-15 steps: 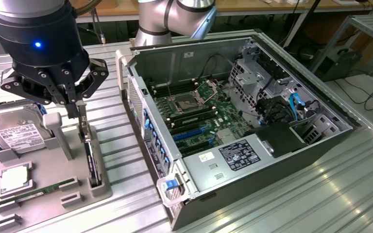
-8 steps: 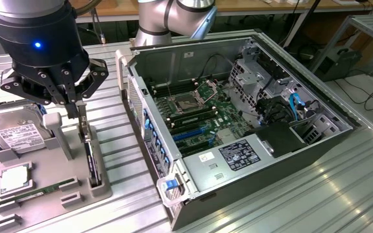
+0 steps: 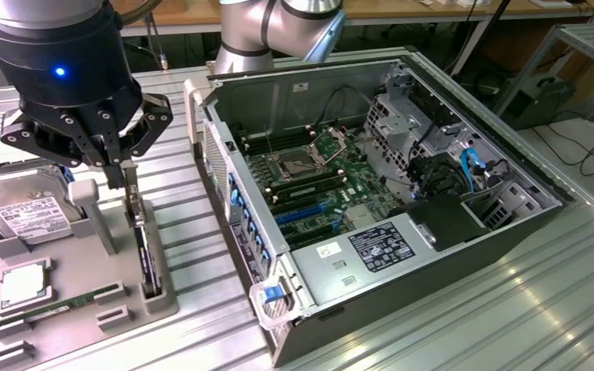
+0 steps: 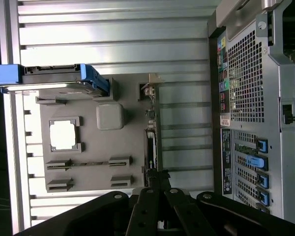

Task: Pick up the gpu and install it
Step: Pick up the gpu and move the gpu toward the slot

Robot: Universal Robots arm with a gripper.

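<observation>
The gpu (image 3: 145, 251) stands edge-on, thin and dark, in a slot along the side of a grey holder tray (image 3: 80, 270) at the exterior view's left. My gripper (image 3: 120, 176) hangs over the card's far end with its fingers shut together. I cannot tell whether they touch the card. In the wrist view the gpu (image 4: 150, 142) runs as a dark strip along the tray's edge (image 4: 88, 142), and the gripper (image 4: 155, 178) sits at one end of it. The open computer case (image 3: 380, 193) lies beside the tray with its motherboard (image 3: 308, 185) exposed.
On the tray lie a silver hard drive (image 3: 18, 205), a square processor (image 3: 24, 284) and a narrow green memory stick (image 3: 65, 303). The case's rear panel (image 4: 255, 98) with blue slot clips faces the tray. Ribbed metal table (image 3: 483, 309) surrounds everything.
</observation>
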